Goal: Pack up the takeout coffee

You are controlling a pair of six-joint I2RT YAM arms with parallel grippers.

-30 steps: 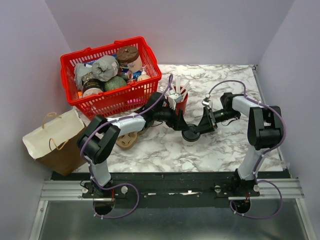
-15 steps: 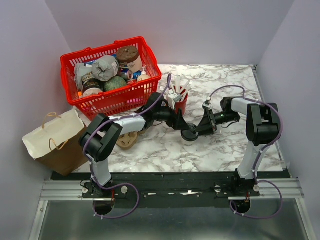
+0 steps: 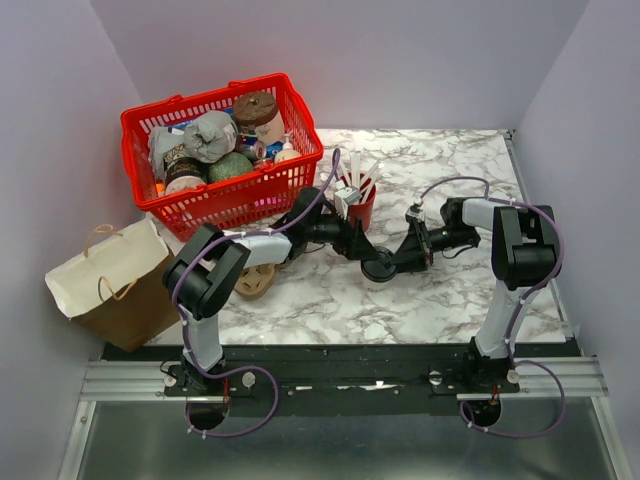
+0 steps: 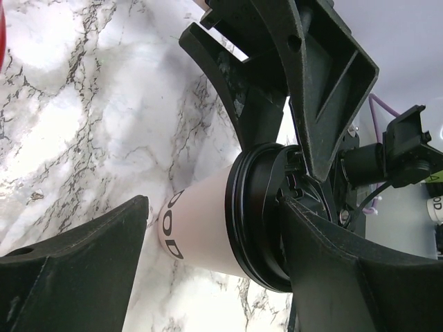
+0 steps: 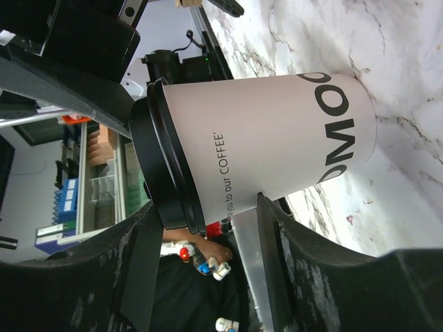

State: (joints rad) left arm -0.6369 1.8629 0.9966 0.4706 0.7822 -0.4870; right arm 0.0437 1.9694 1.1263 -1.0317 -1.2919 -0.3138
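Marble table: lidded takeout coffee; red cup holding cutlery.

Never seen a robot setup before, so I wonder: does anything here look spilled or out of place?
No spill: the takeout coffee stands upright, lid on. Nor does the brown paper bag look out of place, standing open by the left edge of the table.

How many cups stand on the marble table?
2. The takeout coffee stands at the centre; the red cup holding white cutlery stands just behind it, near the red basket. More could be hidden inside that basket.
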